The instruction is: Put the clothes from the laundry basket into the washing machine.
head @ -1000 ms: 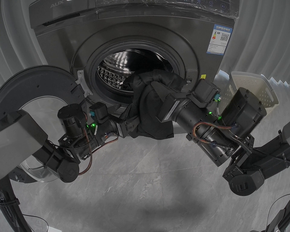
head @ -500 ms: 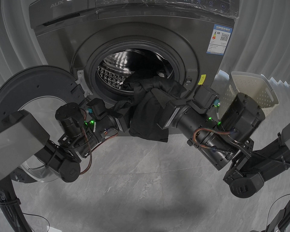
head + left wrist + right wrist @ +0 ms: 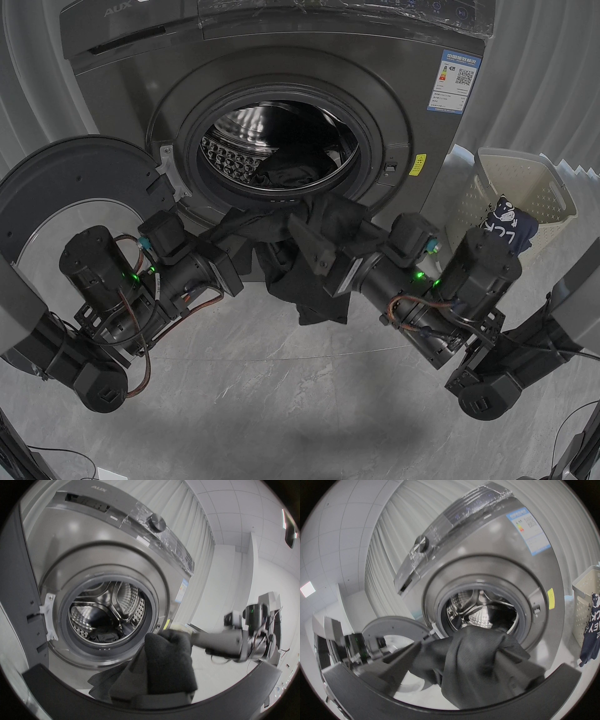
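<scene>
Black garment [image 3: 315, 294] hangs just below the washer [image 3: 400, 119] mouth, outside the drum.
It's draped over my L gripper [image 3: 240, 247] & R gripper [image 3: 312, 247]; L is shut on it, R is opening to let go.

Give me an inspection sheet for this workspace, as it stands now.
surface: grey tiled floor.
job's things: washing machine, door open; dark garment in the drum; black garment hanging outside, below the opening; laundry basket with navy printed garment over its rim.
clutter: nothing seen.
grippers: left gripper shut on the black garment; right gripper opening, letting go of it.
cables: thin cable on the floor, robot's left side.
surroundings: pleated curtain behind the machine.
</scene>
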